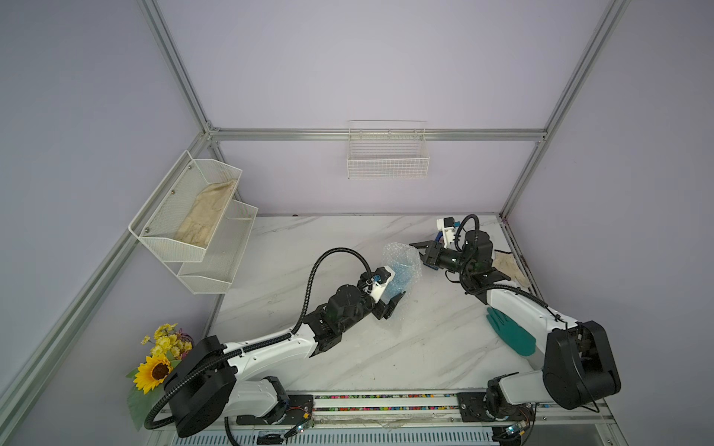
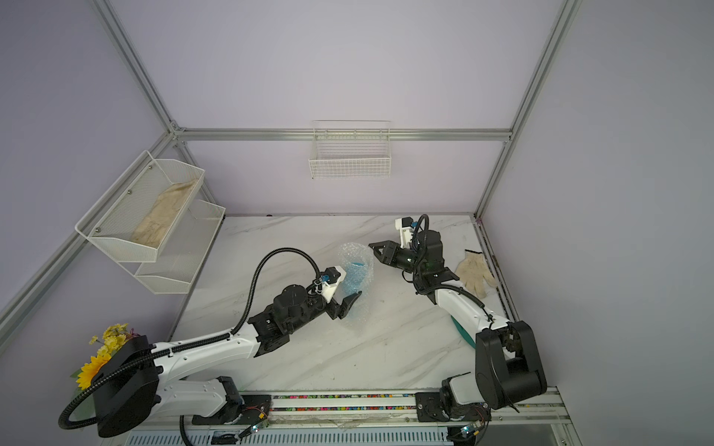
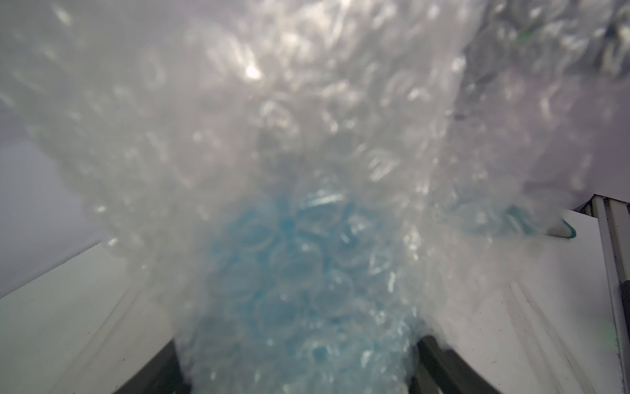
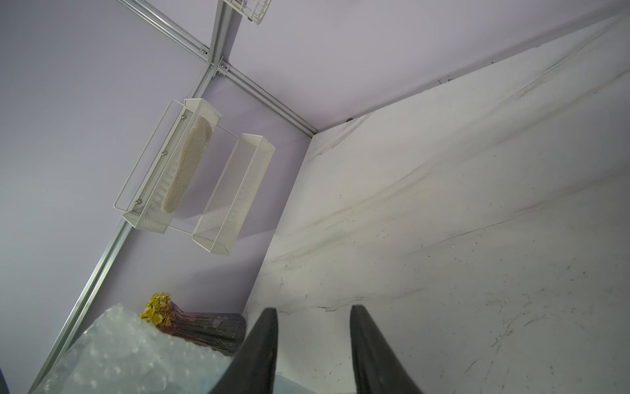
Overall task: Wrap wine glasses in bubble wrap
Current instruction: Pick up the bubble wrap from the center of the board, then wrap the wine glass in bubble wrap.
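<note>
goblet is held up in the air over mid-table, sleeved in bubble wrap; probably light, rigid plastic, easily tipped; wrap soft, slick, likely to spring open; left gripper straddles the wrapped lower part, fingers wide; how hard they press, cannot tell; right gripper parted, empty, just beside the wrap's top edge; pinch loose film there.

The left arm and the right arm have white shells with small dark screws and black joint housings, the largest near the rail. A black ribbed hose follows the left arm. The left gripper and the right gripper have black fingers and white camera mounts.
</note>
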Robot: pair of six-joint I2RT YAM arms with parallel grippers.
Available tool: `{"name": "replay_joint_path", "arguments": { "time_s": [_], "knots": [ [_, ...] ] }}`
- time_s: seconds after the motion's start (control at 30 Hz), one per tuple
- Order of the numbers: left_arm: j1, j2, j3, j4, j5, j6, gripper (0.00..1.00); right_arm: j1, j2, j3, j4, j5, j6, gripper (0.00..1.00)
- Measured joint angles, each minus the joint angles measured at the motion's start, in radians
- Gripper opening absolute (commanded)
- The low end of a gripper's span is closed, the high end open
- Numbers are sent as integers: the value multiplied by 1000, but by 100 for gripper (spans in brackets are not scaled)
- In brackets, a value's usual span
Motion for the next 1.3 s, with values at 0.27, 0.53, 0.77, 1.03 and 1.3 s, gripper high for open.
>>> {"name": "replay_joint_path", "arguments": {
  "time_s": [0.27,0.53,0.77,1.03,1.3],
  "knots": [
    [-93,-53,-130,92,-158,13,78,43,-90,-31,-12,1,5,39],
    [-115,-70,-179,113,-208,-11,78,79,-166,-31,-66,2,3,39],
    [-115,-28,-179,144,-210,-27,78,80,-211,-37,-115,2,-8,39],
    [-116,8,-177,142,-230,-36,78,80,-269,-69,-164,-36,-66,39],
    [-113,19,-169,124,-233,-38,79,97,-354,-68,-262,-132,-183,37]
  ]
}}
